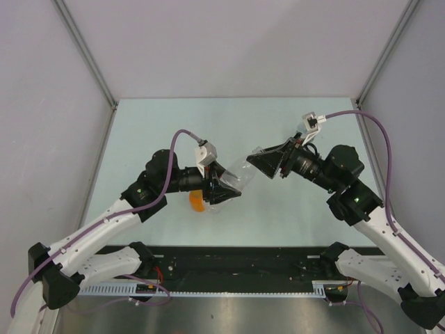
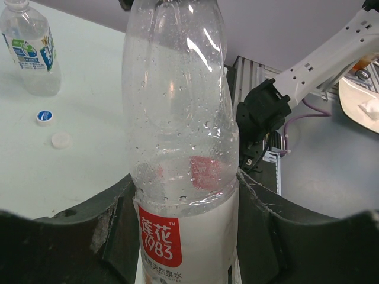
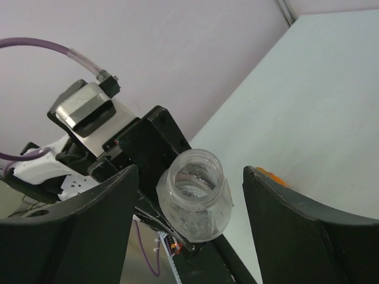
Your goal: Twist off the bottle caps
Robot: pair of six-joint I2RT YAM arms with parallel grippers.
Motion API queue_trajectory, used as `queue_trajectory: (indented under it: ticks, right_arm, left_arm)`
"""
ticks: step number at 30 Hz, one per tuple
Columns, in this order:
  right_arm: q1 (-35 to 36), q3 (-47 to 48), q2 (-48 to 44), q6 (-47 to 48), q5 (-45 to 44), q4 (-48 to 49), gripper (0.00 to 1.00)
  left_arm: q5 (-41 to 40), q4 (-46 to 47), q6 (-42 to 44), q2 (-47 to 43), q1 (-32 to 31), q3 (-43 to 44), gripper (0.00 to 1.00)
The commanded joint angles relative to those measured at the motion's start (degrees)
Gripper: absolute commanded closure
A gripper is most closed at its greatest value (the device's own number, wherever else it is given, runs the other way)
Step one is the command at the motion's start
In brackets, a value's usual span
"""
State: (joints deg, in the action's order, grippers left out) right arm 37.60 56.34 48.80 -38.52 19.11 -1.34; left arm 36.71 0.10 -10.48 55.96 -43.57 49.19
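Pale green tabletop boxed in by plain grey walls, pretty bare setup. Left gripper was clamped tight on the red-label bottle down at its label band and had it tipped toward the other arm in the middle of the top view. My guess is that was purely to brace it so the other side could twist.

Right gripper sat with its fingers spread either side of the bottle's neck, touching nothing and carrying nothing I could spot. The neck was bare: thread ring showing, mouth open, no cap on it.

Inside, that bottle looked empty apart from droplets clinging to the wall.

Over in the upper left of the left wrist view stood the blue-label bottle, upright. I couldn't really tell if it had anything in it. Just below it on the table lay the blue cap and the white cap, near each other but apart.

The orange bottle was peeking out under the left gripper in the top view, mostly hidden. No idea if its cap was on. I'd bet that one's next.
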Motion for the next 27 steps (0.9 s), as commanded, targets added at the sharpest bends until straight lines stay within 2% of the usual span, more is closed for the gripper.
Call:
queue_trajectory:
  ticks: [1, 5, 10, 14, 15, 17, 18, 19, 20, 21, 22, 23, 27]
  right_arm:
    - [1.07, 0.27, 0.25, 2.84, -3.03, -1.73, 0.27]
    - [1.07, 0.27, 0.6, 3.02, -3.47, -1.91, 0.36]
    - [1.07, 0.27, 0.6, 3.45, -3.65, -1.56, 0.56]
    - [1.07, 0.27, 0.6, 3.81, -3.65, -1.56, 0.71]
    - [1.07, 0.27, 0.51, 3.89, -3.56, -1.56, 0.79]
    - [1.07, 0.27, 0.51, 4.24, -3.3, -1.29, 0.89]
    - [1.15, 0.27, 0.42, 4.42, -3.21, -1.12, 0.97]
    - [1.15, 0.35, 0.16, 4.68, -3.29, -0.86, 1.0]
    - [1.07, 0.27, 0.07, 4.86, -3.29, -0.85, 1.0]
    - [1.07, 0.35, -0.1, 5.03, -3.47, -0.42, 1.0]
    - [1.07, 0.35, -0.37, 5.38, -3.64, -0.41, 1.0]
    - [1.07, 0.53, -0.45, 5.65, -3.73, -0.5, 1.0]
    - [0.98, 2.45, -0.45, 7.14, -5.22, -2.08, 1.0]
  left_arm:
    - [1.52, 2.63, -0.24, -0.42, 0.15, 2.32, 1.0]
    - [1.17, 2.19, 0.2, -0.77, 0.15, 2.14, 1.0]
    - [0.56, 1.49, 0.81, -0.95, 0.24, 1.96, 0.96]
    - [0.38, 1.31, 1.08, -0.95, 0.15, 1.79, 0.86]
    - [0.47, 1.31, 1.08, -0.95, 0.15, 1.79, 0.83]
    - [-0.14, 0.61, 1.43, -0.77, 0.15, 2.31, 0.68]
    - [-0.49, 0.34, 1.51, -0.86, 0.15, 2.4, 0.59]
    - [-1.19, 0.34, 1.69, -0.86, 0.15, 2.58, 0.46]
    - [-1.81, -1.23, 1.69, -0.94, 0.15, 2.93, 0.4]
    - [-2.34, -1.68, 1.78, -1.29, 0.15, 3.02, 0.31]
    - [-3.65, -2.03, 1.87, -1.82, 0.15, 3.19, 0.12]
    - [-4.18, -2.38, 2.13, -2.17, 0.15, 3.28, 0.01]
    - [-7.87, -4.22, 3.27, -4.89, 0.15, 3.89, 0.0]
